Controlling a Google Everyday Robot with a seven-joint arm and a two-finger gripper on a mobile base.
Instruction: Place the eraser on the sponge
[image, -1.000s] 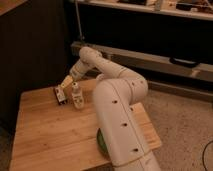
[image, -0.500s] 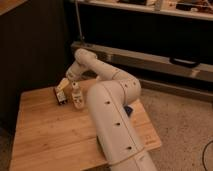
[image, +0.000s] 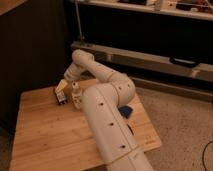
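Holds open pincer (image: 62, 90) at eraser (image: 60, 98), left on bench (image: 45, 135); leaves grasp and carry to sponge (image: 125, 111), well apart, centre-right.

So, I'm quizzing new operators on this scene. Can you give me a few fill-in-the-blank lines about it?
1. The bottle beside the tool, near the table's far edge, is ____.
2. The sponge peeking out behind the arm is ____.
3. The table is made of ____.
Missing words: white; blue; wood.
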